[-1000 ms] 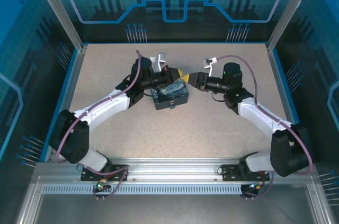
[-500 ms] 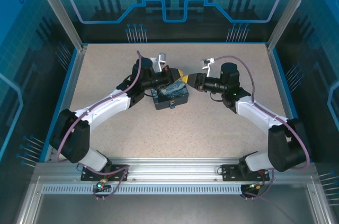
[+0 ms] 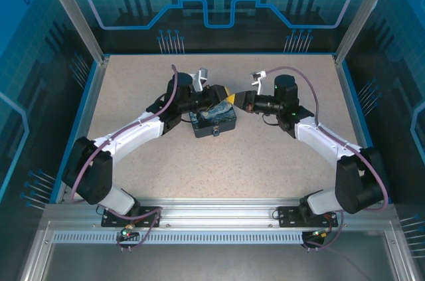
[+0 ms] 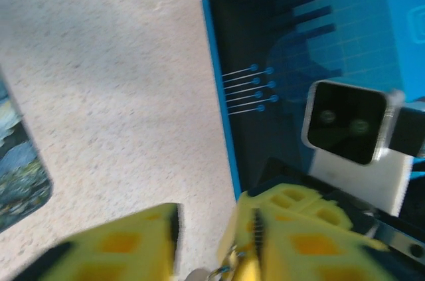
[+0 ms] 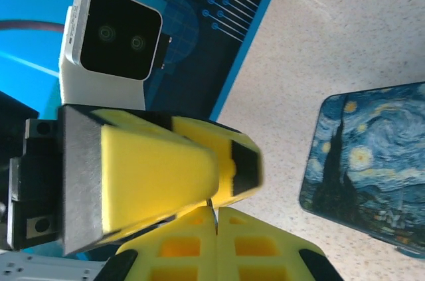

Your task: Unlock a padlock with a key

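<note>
Left gripper (image 4: 216,228) half parted around a blurred silvery bit (image 4: 211,272), padlock or key I cannot tell; right gripper (image 5: 216,218) pinched closed, tips meeting above the painted tin (image 3: 214,120)

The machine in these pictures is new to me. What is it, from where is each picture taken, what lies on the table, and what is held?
It is a robot: a left arm and a right arm, bolted at the near edge of a table. The wide picture looks down from above; the two close ones come from a camera on each wrist. On the table lies a painted tin. Near it the two hands meet. The left hand is open; the right hand is shut. Nothing held is clear enough to name.
</note>
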`<act>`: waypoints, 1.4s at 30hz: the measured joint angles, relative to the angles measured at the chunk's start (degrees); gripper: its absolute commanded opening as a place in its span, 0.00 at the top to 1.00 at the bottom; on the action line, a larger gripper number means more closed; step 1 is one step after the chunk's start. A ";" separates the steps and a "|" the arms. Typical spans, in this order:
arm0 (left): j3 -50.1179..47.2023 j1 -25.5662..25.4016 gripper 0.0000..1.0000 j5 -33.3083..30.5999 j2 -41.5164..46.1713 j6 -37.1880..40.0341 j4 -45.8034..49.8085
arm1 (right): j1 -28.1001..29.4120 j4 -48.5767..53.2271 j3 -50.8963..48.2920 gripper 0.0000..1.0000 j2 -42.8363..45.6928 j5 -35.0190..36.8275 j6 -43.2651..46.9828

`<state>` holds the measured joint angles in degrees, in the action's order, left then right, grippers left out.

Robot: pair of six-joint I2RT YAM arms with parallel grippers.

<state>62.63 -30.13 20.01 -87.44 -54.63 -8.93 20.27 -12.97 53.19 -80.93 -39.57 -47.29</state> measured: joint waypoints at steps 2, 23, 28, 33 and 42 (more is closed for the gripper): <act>2.08 0.50 0.46 -0.74 0.00 0.22 5.73 | 0.33 5.35 1.70 1.00 0.48 2.47 4.52; 21.97 4.04 0.51 0.76 -3.91 -6.78 42.99 | 14.21 22.82 6.56 1.00 5.16 38.23 38.75; 21.53 3.56 0.51 0.85 -4.07 -9.11 42.93 | 14.99 22.73 6.95 1.00 5.20 40.02 39.98; 21.53 2.67 0.52 1.38 -5.16 -10.69 41.90 | 16.76 22.36 7.63 1.00 5.09 41.09 40.74; 21.49 2.25 0.59 1.55 -6.38 -11.67 40.48 | 18.80 21.99 9.42 1.00 3.41 43.12 42.27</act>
<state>84.12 -27.88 21.56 -93.82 -66.30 31.55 39.07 9.02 62.61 -77.52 3.55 -5.02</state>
